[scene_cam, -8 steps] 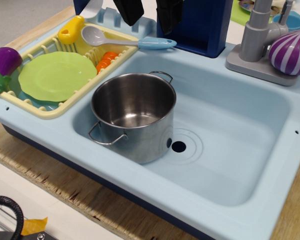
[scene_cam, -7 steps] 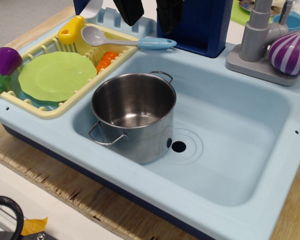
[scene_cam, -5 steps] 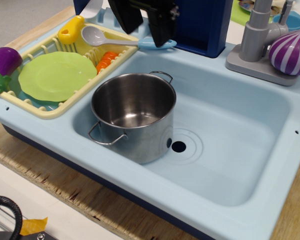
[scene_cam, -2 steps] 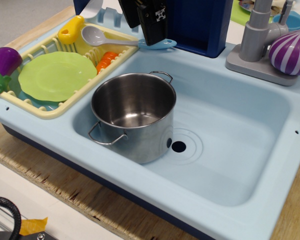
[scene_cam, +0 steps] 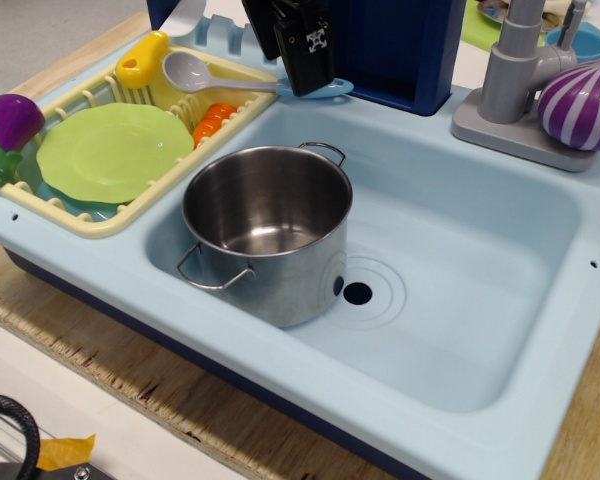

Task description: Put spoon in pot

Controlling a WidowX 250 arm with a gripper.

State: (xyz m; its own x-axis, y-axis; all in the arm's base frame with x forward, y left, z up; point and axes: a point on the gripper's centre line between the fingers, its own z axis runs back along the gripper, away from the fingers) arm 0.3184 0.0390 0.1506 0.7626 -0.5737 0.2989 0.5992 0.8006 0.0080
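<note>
The spoon (scene_cam: pixel 187 71) lies across the far rim of the yellow drying rack (scene_cam: pixel 108 226), grey bowl to the left, light blue handle end to the right. My gripper (scene_cam: pixel 288 76) has come down over the handle end, with one black finger in front of it and one behind. The fingers stand apart and the spoon still rests on the rack. The shiny steel pot (scene_cam: pixel 270 232) stands upright and empty in the left part of the light blue sink (scene_cam: pixel 470 290), just in front of the spoon.
The rack holds a green plate (scene_cam: pixel 115 150), a yellow toy (scene_cam: pixel 143 58) and an orange toy (scene_cam: pixel 212 120). A purple eggplant (scene_cam: pixel 10 120) sits at the far left. A grey faucet (scene_cam: pixel 515 60) and a striped purple ball (scene_cam: pixel 583 105) stand at the back right. The drain hole (scene_cam: pixel 358 293) is right of the pot.
My gripper has come down from the top edge, turned, and settled around the spoon's blue handle end. The spoon and the pot have not moved.
</note>
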